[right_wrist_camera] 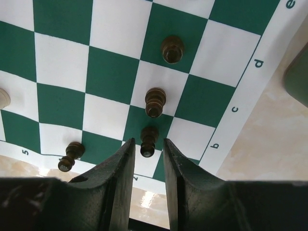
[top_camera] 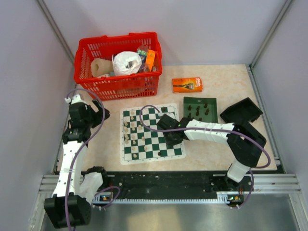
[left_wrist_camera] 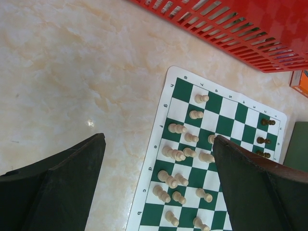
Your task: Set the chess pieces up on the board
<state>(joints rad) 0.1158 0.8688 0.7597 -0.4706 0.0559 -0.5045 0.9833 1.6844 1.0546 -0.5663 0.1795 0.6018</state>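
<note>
The green and white board (top_camera: 153,126) lies mid-table. Several cream chess pieces (left_wrist_camera: 185,139) stand on its left side. A few dark pieces (right_wrist_camera: 155,101) stand along its right side. My right gripper (right_wrist_camera: 148,144) hangs low over the board's right edge, its jaws a little apart on either side of a dark pawn (right_wrist_camera: 148,137). The pawn stands upright on the board, with a thin gap showing on both sides. My left gripper (left_wrist_camera: 159,138) is wide open above the bare table and the board's left border, holding nothing.
A dark green tray (top_camera: 211,103) right of the board holds several more dark pieces. A black lid (top_camera: 240,110) lies beyond it. A red basket (top_camera: 118,62) of goods stands at the back left, and an orange box (top_camera: 187,85) sits beside it.
</note>
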